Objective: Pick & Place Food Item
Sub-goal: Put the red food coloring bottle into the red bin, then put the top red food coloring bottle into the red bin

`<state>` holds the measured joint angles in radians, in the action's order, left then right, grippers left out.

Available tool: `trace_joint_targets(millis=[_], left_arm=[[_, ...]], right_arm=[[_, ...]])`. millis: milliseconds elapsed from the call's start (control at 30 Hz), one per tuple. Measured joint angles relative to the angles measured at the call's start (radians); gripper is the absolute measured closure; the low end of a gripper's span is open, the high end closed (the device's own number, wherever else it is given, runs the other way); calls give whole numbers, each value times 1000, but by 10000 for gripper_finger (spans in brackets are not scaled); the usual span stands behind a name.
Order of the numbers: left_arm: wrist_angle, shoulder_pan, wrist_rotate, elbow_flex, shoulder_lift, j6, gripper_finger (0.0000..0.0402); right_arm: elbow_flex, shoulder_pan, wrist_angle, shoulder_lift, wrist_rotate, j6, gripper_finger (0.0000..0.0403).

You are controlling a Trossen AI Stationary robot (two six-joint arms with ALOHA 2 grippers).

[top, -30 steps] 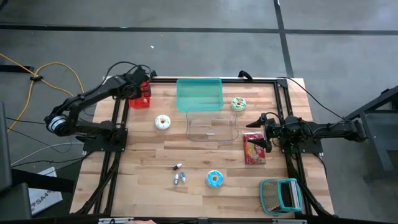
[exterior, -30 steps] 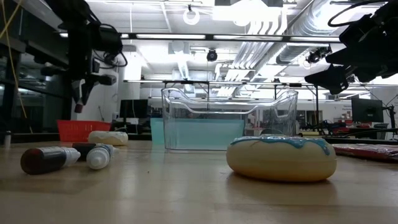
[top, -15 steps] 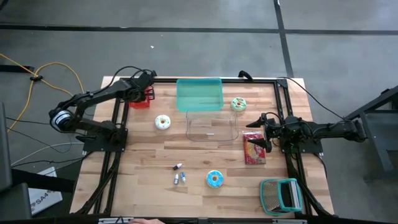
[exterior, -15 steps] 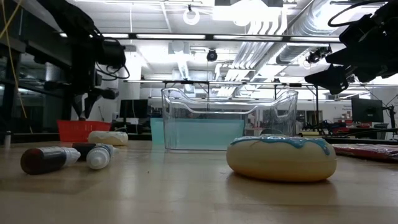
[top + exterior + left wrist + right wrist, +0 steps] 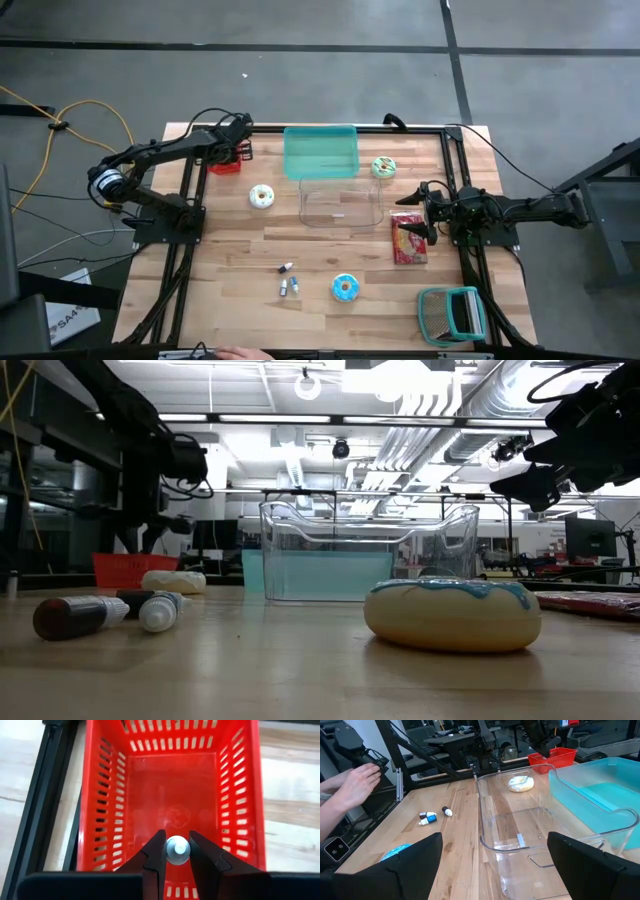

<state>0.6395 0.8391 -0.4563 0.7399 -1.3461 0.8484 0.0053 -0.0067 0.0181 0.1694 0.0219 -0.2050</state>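
Observation:
A red slotted basket stands at the table's far left, and in the left wrist view it fills the picture. My left gripper hangs over its open top, shut on a small bottle, of which only the round white cap shows end-on. In the low view that gripper reaches down to the basket's rim. My right gripper waits open at the table's right side, over a red snack packet. My left gripper pinches the small bottle at its white cap end between its two fingers. The fingers slant steeply down from above. The bottle is lifted clear over the basket's floor; its body is hidden behind the cap.
A clear tub and a teal tray stand mid-table. Doughnuts lie about: white, green, blue. Small bottles lie near the front, a teal rack at front right. A person's hand shows beyond the table.
My left gripper has sunk toward the red basket and shifted slightly toward the table's right, still shut on the small bottle. It now hangs low over the basket's open top. My right arm has kept still.

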Motion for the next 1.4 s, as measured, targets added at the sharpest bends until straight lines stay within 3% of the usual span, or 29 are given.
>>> trace_joint_targets(millis=[200, 567, 1067, 1400], left_arm=[[3, 0, -1, 0, -1, -9, 336], [7, 0, -2, 0, -1, -12, 295], [5, 0, -26, 0, 5, -14, 293], [-53, 3, -45, 0, 88, -63, 293]], right_arm=[[0, 0, 0, 0, 0, 0, 53], [0, 0, 0, 0, 0, 0, 53], [0, 0, 0, 0, 0, 0, 53], [0, 0, 0, 0, 0, 0, 53]])
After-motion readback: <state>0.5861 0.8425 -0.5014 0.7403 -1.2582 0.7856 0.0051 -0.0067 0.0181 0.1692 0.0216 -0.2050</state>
